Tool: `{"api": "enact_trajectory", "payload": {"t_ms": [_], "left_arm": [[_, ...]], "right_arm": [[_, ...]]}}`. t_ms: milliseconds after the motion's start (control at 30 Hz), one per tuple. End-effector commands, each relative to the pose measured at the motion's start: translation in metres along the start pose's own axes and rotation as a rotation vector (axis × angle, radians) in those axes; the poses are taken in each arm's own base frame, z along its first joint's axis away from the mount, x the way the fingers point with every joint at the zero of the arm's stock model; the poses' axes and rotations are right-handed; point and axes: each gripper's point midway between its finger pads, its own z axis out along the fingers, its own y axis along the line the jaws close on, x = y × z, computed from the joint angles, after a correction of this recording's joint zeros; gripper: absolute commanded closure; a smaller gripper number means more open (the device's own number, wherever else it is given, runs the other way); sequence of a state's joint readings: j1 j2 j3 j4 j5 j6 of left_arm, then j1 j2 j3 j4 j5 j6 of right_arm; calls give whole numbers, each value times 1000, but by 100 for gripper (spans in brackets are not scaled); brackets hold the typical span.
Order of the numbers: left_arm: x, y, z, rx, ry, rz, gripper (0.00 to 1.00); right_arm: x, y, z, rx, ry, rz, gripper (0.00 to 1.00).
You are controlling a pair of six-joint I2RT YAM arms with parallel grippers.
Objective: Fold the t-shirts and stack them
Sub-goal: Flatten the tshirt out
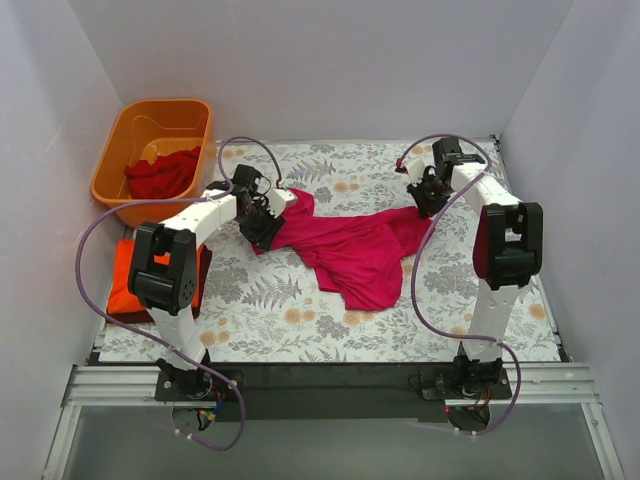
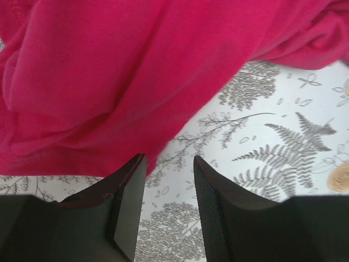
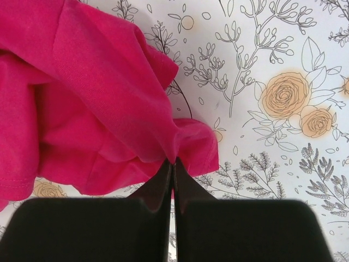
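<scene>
Tees pink [image 1: 360, 255], red [image 1: 165, 175], orange [image 1: 119, 288] make three; right pincer [image 3: 173, 164] clamps pink, left pincer [image 2: 169, 185] half-open.

Plain white walls [image 1: 330, 60] on three sides — floral-print table cover [image 1: 280, 320], soft even light.

The left arm [image 1: 190, 225] is reaching toward 1 o'clock from its base. The left gripper [image 2: 169, 159] is pointing down, with its jaws standing partly apart and nothing between them. The right arm [image 1: 497, 215] is bending toward 11 o'clock. The right gripper [image 3: 173, 161] is pinching the magenta-pink t-shirt [image 3: 98, 93] between closed jaws.
</scene>
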State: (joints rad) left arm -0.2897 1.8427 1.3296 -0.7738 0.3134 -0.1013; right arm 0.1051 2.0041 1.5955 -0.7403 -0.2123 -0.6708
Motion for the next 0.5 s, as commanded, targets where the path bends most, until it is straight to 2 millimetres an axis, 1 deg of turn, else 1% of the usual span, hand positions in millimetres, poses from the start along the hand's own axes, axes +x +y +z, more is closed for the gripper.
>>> {"api": "enact_trajectory", "payload": {"t_ms": [0,133,200,233,267,333,367,400,433,467], "left_arm": [[10,17,11,-54,32,70,61],[28,13,21,-30,92,73,61],[35,14,24,-28,114,95,61],[38,15,25,-36,122,105,61],[46,14,28,-32,139,108,60],[50,16,31,-42,150,117,60],[55,17,33,-46,167,118,60],[56,18,34,-48,170,121,62],[55,19,36,-51,169,120,63],[55,19,36,-49,166,119,70]], "right_arm": [[-12,-5,-7,6,-25,31,99],[-14,-4,-9,3,-24,47,99],[-15,-5,-10,2,-25,61,95],[-15,-3,-12,-2,-19,80,92],[-15,-2,-13,-3,-18,86,82],[-14,-2,-19,1,-21,118,73],[-13,-2,-24,1,-22,138,67],[-14,-2,-30,5,-33,155,64],[-9,-5,-35,7,-34,188,64],[-7,-3,-39,-4,-39,231,60]]}}
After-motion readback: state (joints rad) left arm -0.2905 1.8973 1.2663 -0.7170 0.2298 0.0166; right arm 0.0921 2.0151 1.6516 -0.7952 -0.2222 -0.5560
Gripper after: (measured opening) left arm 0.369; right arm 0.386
